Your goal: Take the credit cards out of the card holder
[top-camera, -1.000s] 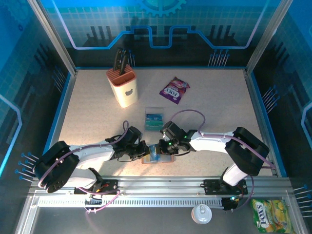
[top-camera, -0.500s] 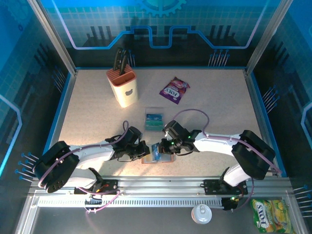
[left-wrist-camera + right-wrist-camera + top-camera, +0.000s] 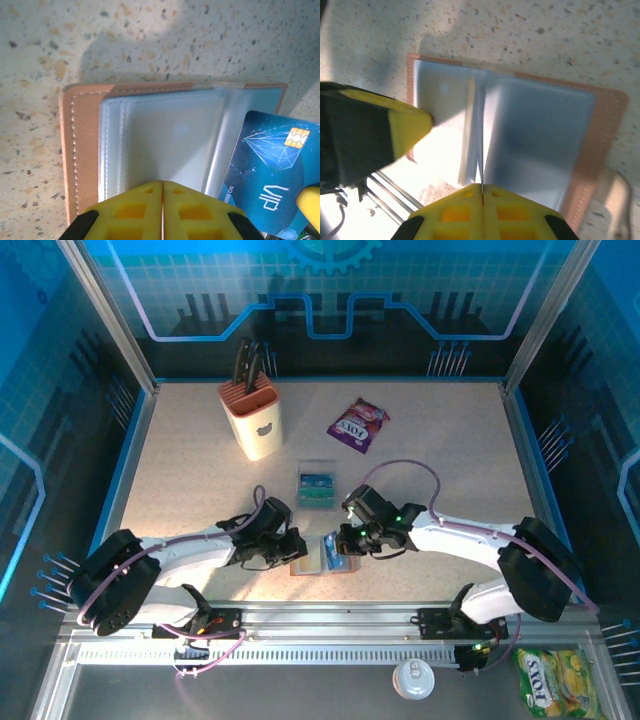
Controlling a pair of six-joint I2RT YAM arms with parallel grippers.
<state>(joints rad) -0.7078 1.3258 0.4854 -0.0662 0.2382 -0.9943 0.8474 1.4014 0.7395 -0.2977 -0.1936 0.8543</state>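
Speckled tabletop (image 3: 450, 440), one open tan leather card holder (image 3: 80, 150): my left gripper (image 3: 162, 182) closed atop it, my right gripper (image 3: 481, 187) pinching one blue plastic card (image 3: 270, 155).

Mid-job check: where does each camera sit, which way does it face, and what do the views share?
Top external: high behind the robot, looking down at the table; the left gripper and right gripper meet at the card holder.
Left wrist: looks down past its yellow fingers, shut on the open card holder; blue card at right.
Right wrist: looks down past its fingers, shut on the blue card seen edge-on; the left gripper enters from the left.
Shared: every view shows the card holder.
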